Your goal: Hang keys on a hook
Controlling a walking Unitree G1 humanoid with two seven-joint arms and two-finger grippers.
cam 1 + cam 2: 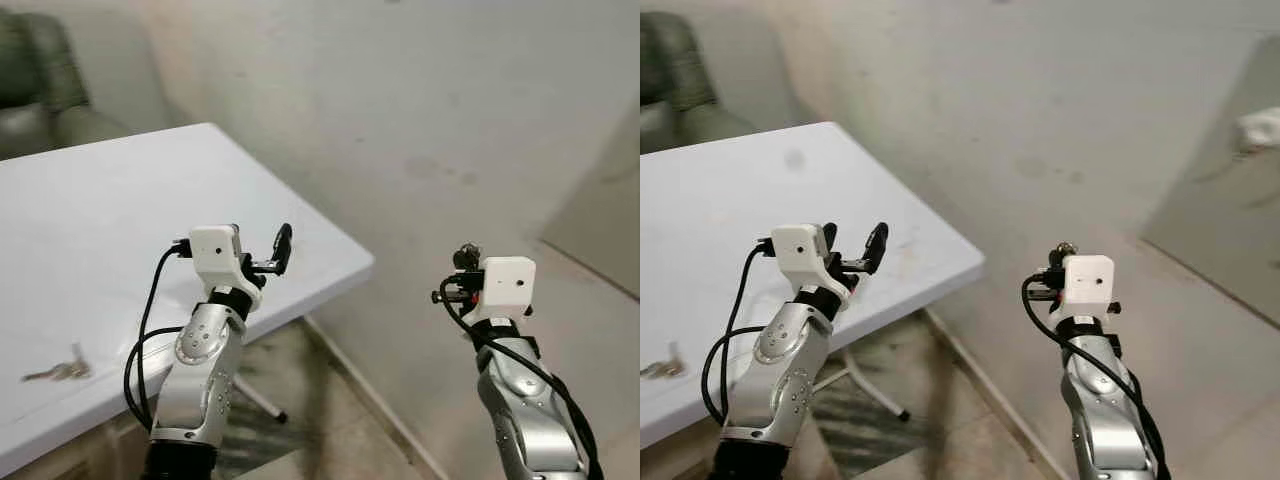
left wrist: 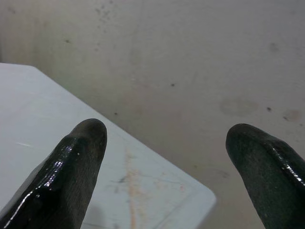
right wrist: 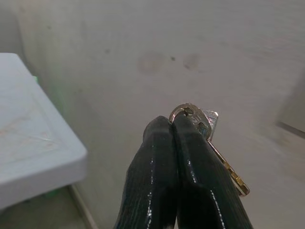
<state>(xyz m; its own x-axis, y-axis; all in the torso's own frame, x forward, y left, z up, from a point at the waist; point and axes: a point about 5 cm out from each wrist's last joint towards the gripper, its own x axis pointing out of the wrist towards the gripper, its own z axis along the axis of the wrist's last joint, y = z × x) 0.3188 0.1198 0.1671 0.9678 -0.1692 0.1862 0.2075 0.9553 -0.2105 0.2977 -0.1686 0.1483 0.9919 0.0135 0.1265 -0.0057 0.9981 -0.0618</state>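
My right gripper (image 3: 170, 125) is shut on a bunch of keys (image 3: 208, 125); a silver ring and a brass key stick out beside its fingertips. It is raised in front of the bare wall, to the right of the table, and appears again as my right gripper (image 1: 462, 260). My left gripper (image 1: 260, 240) stands open with nothing between its fingers (image 2: 81, 157), held over the near right corner of the white table (image 1: 110, 190). Another small bunch of keys (image 1: 60, 370) lies on the table near its front edge, left of my left arm.
A stained beige wall (image 1: 420, 120) rises right behind the table. A green armchair (image 1: 40, 90) stands at the far left. A table leg (image 1: 258, 402) slants to the floor under the corner. A pale panel (image 1: 600, 220) leans at the right.
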